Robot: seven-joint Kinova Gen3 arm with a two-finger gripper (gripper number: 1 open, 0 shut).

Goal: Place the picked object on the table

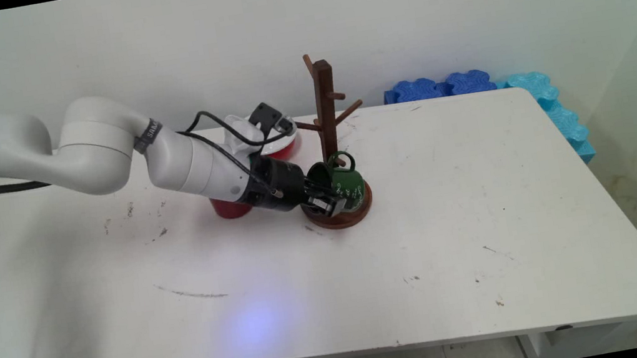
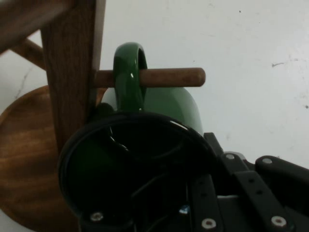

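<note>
- Table [image 1: 459,234] of white laminate fills the near ground, scuffed with dark marks, and nothing stands on its near half.
- Toward the middle, the black gripper [image 1: 331,199] reaches in low from the left and grips the rim of a green mug [image 1: 348,184], one finger inside the mouth and the other outside the wall, so the fingers are closed narrowly on the mug's wall.
- In the hand view the mug [image 2: 169,106] lies tilted with its dark mouth toward the camera, and its handle is threaded over a low wooden peg [image 2: 178,77], the peg's rounded end sticking out past the loop.
- That peg belongs to a dark wooden mug tree [image 1: 325,108], whose upright post rises just behind the mug; the mug hangs close above the tree's round base [image 1: 355,214], with the gripper's fingers right at the base's left edge.
- A red cup [image 1: 229,208] stands on the table just left of the base, partly hidden under the arm's wrist.
- Farther back, behind the wrist, sits a red bowl [image 1: 287,146] with a white rim.
- At the far right corner, blue foam mats [image 1: 443,86] and lighter turquoise ones [image 1: 562,117] lean along the table's back and right edges against the wall.
</note>
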